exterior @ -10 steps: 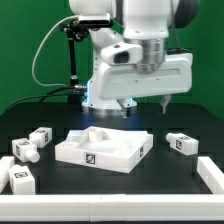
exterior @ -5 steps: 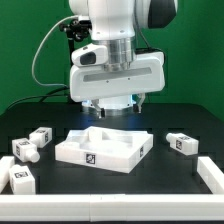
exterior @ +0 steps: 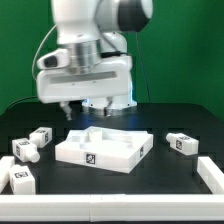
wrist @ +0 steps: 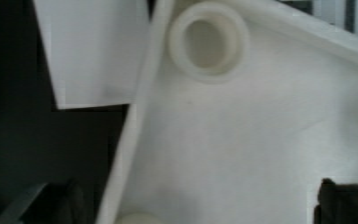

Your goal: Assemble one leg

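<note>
The white square tray-like part (exterior: 103,148) lies in the middle of the black table. Several small white tagged legs lie around it: two (exterior: 38,136) (exterior: 25,150) and a third (exterior: 18,178) at the exterior view's left, and one (exterior: 181,142) at its right. My gripper (exterior: 85,106) hangs above the tray's far left side, open and empty. In the wrist view the tray (wrist: 247,130) fills most of the picture, with a round hole (wrist: 208,45) in it. My dark fingertips (wrist: 345,200) stand wide apart, only the right one over it, around the gripper's middle (wrist: 190,205). No leg shows in the wrist view.
A white rail (exterior: 210,175) runs along the table's front right edge. A black post with cables (exterior: 72,60) stands behind the arm against the green backdrop.
The arm has swung from above the tray's right side toward the exterior view's left. The jaws stayed open and empty. The tray and the legs have not moved.
</note>
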`<action>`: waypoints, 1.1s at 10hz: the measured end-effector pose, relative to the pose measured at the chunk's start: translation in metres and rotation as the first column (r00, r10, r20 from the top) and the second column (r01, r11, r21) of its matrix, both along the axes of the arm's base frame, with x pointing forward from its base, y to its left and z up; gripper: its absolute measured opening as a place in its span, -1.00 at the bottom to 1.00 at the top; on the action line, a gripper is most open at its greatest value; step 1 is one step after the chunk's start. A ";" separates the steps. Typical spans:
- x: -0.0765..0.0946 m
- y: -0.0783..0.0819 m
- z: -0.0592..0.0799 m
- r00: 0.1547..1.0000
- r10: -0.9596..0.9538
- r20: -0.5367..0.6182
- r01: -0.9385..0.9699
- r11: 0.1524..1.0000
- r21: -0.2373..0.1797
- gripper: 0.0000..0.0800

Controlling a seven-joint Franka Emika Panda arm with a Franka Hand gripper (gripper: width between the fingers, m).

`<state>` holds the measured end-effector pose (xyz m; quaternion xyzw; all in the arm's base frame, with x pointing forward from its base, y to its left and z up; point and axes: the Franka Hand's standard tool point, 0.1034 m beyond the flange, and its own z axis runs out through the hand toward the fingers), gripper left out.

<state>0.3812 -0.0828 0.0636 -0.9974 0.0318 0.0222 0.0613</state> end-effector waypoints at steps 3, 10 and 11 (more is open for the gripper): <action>-0.003 -0.008 -0.012 0.999 0.030 0.011 -0.030 1.000 0.008 0.62; 0.003 -0.038 -0.055 0.987 -0.161 0.016 0.161 0.985 -0.059 0.62; 0.003 -0.036 -0.055 0.987 -0.160 0.006 0.160 0.986 -0.051 0.62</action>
